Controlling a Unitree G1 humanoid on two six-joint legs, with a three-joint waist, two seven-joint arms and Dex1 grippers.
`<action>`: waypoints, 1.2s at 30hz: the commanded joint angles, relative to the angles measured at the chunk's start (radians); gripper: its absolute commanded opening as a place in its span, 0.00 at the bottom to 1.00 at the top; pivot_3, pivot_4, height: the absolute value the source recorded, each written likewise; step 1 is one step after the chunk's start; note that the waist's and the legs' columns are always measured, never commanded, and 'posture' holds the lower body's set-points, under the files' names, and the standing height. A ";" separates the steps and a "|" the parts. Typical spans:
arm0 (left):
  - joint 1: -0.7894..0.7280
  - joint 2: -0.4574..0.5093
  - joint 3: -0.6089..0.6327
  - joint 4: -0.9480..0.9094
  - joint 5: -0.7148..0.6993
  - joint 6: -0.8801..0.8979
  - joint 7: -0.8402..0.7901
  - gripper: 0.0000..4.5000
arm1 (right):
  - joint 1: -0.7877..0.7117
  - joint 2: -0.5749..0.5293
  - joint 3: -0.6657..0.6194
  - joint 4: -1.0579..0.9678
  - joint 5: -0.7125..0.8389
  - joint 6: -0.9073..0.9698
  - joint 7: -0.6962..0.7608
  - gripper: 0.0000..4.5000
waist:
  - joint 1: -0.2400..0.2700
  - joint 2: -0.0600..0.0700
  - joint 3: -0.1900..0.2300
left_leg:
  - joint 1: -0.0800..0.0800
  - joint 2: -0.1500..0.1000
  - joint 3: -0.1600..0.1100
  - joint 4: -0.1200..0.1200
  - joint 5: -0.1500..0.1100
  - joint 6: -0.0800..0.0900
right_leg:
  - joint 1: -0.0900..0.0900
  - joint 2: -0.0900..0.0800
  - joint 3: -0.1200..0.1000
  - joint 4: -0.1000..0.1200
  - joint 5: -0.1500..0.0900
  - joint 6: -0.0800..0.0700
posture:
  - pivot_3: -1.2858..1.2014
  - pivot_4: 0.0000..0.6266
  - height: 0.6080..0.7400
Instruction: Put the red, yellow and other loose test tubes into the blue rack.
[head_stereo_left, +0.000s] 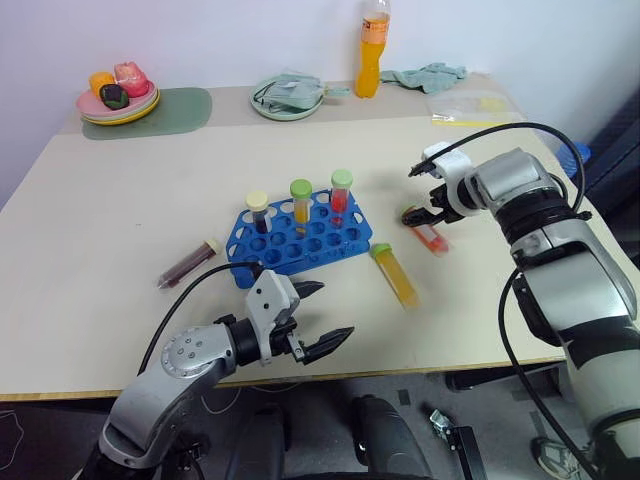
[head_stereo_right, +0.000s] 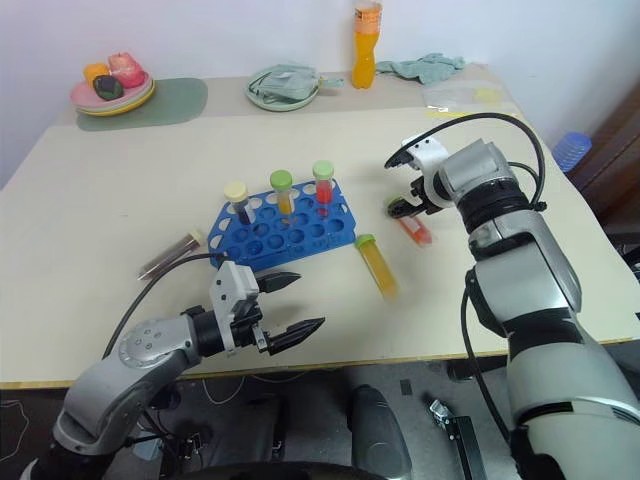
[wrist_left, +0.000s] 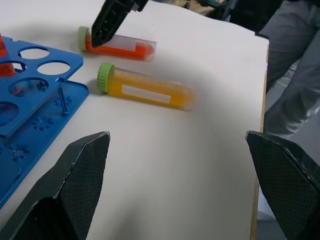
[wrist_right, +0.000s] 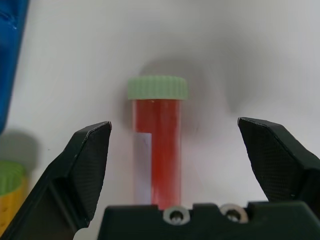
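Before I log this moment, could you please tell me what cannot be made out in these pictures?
- Red tube: head views, partly hidden by the right tool.
- Dark tube: contents too small to tell.
- Items on the far plate: too small to identify.

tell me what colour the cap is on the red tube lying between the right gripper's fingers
Light green; the red tube and its cap show best in the right wrist view.
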 joint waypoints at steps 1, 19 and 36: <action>-0.002 -0.003 0.007 -0.034 0.001 -0.018 0.007 1.00 | -0.045 0.029 0.010 0.074 -0.055 -0.038 0.058 0.72 | 0.000 0.000 0.000 | 0.000 0.000 0.000 0.000 0.000 0.000 | 0.000 0.000 0.000 0.000 0.000 0.000 | 0.52 0.24 1.00; 0.045 -0.020 0.140 0.068 0.098 -0.168 0.082 1.00 | 0.603 -0.071 -0.465 -1.048 0.152 -0.314 0.036 0.26 | 0.013 0.001 0.000 | -0.001 0.000 -0.001 0.000 0.000 0.000 | -0.001 0.000 0.000 0.000 0.000 0.001 | 0.52 0.24 1.00; -0.038 -0.051 0.171 0.257 0.164 -0.336 0.042 1.00 | 0.917 0.540 -0.417 -1.305 0.221 -0.519 -0.500 0.26 | 0.002 0.001 -0.001 | 0.001 0.000 -0.001 0.000 0.000 -0.001 | 0.000 0.001 0.000 0.003 0.000 0.000 | 0.52 0.24 1.00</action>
